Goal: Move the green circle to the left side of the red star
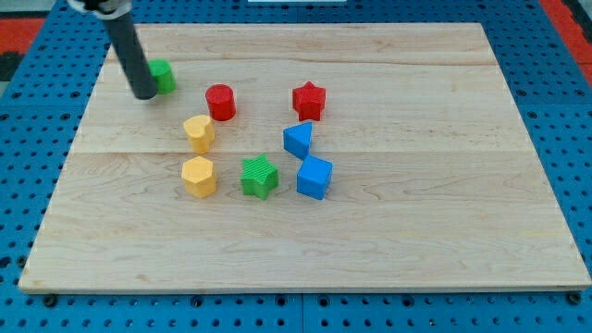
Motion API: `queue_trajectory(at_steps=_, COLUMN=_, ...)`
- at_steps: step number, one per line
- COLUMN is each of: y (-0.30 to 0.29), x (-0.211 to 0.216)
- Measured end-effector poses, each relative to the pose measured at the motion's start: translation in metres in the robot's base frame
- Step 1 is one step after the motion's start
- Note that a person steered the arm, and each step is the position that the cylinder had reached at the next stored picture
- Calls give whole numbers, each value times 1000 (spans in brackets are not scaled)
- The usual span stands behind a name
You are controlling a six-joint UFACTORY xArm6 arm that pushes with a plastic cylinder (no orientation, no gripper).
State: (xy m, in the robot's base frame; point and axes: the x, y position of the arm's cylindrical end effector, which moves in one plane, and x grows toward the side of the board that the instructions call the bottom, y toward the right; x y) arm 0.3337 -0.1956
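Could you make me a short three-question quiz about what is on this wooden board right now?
1. True or false: my tip is right beside the green circle block, on its left in the view.
2. Which block lies between the green circle block and the red star block? A) red cylinder block B) green star block C) blue cube block
3. How many yellow blocks are on the wooden board?

Key: 1 true; 2 A; 3 two, and.
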Motion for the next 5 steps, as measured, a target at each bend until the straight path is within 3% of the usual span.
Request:
queue_trajectory(at_steps=3, y=-4, x=-2)
queue_trajectory(at_steps=4, y=-33, x=-22)
queue_trajectory(at_steps=5, y=-8, x=-45)
